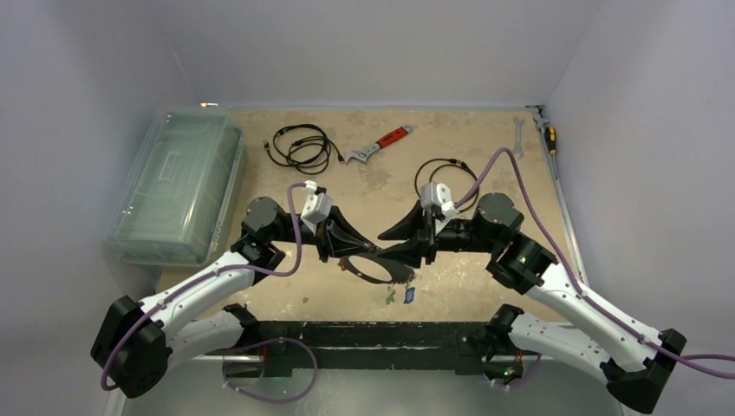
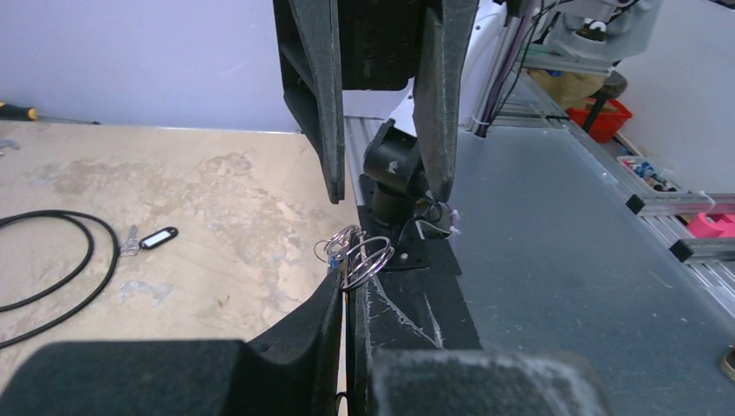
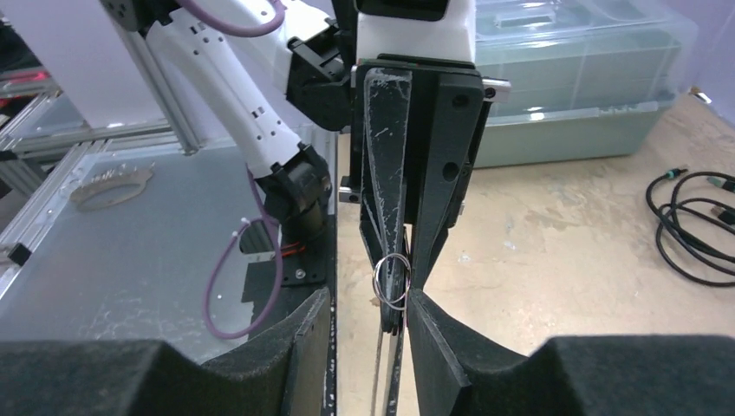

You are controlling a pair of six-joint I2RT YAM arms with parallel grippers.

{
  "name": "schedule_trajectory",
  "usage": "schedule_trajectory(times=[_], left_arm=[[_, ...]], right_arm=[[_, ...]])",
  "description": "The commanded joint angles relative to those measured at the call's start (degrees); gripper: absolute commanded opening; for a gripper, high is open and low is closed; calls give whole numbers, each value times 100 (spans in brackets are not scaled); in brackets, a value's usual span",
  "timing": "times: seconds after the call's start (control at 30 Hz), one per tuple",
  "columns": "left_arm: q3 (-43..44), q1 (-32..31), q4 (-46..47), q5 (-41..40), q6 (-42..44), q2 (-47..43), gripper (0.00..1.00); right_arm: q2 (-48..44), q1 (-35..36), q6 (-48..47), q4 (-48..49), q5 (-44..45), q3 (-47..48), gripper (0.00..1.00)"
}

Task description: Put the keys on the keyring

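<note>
The keyring (image 1: 357, 274), a large thin dark hoop, hangs above the table under the meeting grippers. My left gripper (image 1: 373, 249) is shut on its rim. In the left wrist view, the left gripper (image 2: 351, 284) pinches the hoop edge-on, with small silver split rings (image 2: 362, 258) at the tips. My right gripper (image 1: 382, 247) is open, and its fingers straddle the left gripper's tips and the hoop (image 3: 379, 364) in the right wrist view (image 3: 370, 295). A green key (image 1: 391, 297) and a blue key (image 1: 409, 295) hang from the hoop. A key with a dark tag (image 2: 152, 238) lies further off.
A clear plastic box (image 1: 178, 182) stands at the left. A black cable coil (image 1: 299, 147) and a red-handled wrench (image 1: 379, 146) lie at the back. A second cable (image 1: 444, 169) lies behind the right arm. A spanner (image 1: 519, 134) and a screwdriver (image 1: 549, 134) lie at the far right.
</note>
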Motion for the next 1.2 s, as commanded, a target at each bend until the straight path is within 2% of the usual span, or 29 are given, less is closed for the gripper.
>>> schedule_trajectory(times=[0.0,0.4,0.93,1.17], left_arm=[[-30,-1,807,335,-425,-99,0],[-62,-8,814,318,-511,-118,0],[-56,-7,719,275,-512,-102,0],[-51,-2,716,279,-520,-93,0]], right_arm=[[73,-5,-237,216,-706,105,40],[439,-5,-300,126,-897,341,27],[651,-4,-273,103,-1254,441,26],[741,-5,-313,93,-1260,455,29]])
